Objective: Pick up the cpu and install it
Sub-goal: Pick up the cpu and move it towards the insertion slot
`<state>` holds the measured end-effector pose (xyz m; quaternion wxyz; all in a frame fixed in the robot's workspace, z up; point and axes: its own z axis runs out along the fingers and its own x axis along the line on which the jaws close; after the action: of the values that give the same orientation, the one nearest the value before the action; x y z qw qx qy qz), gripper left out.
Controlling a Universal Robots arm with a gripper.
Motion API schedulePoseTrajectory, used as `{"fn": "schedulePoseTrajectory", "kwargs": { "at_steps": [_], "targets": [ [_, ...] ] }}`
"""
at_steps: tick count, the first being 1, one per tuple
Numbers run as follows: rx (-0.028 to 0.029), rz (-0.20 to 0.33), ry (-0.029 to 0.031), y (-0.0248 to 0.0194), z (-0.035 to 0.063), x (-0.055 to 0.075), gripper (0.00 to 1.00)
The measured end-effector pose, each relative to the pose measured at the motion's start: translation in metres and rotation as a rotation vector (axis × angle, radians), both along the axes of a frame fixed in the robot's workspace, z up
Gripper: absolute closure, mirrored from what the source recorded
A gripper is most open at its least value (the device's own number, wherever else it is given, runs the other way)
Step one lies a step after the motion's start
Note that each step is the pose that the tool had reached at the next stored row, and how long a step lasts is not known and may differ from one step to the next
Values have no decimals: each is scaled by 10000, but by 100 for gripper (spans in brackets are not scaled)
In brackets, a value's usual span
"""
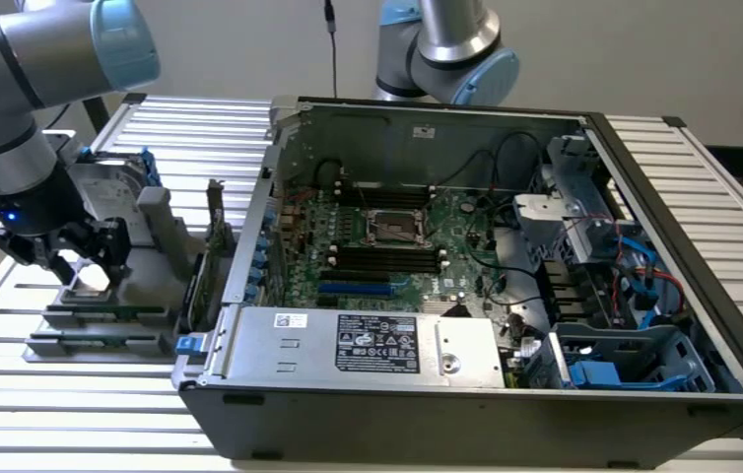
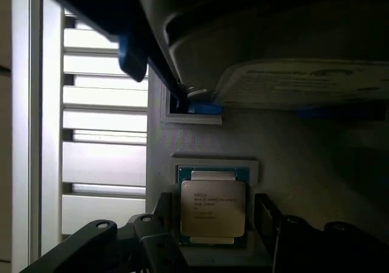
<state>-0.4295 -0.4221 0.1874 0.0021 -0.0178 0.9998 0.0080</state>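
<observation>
Dimly, spread fingers (image 2: 266, 213) flank the cpu (image 2: 213, 207) in its shadowed holder (image 2: 214, 162).

Pale wall (image 1: 240, 44), slatted metal table (image 1: 83, 414)

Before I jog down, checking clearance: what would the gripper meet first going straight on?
Likely the small flat square cpu with the silvery metal top, lying in its grey holder beneath the open gripper; the gap is unclear.
</observation>
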Motion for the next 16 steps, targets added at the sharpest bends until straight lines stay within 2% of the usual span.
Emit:
{"fn": "schedulePoseTrajectory", "kwargs": {
  "at_steps": [6,7,9,10,16],
  "targets": [
    [0,-55,-1,1,0,0,36],
    [-1,-62,1,1,1,0,43],
    [-1,-75,1,1,1,0,43],
    [-1,-81,0,1,0,0,46],
    [0,-102,0,1,0,0,46]
  ]
}}
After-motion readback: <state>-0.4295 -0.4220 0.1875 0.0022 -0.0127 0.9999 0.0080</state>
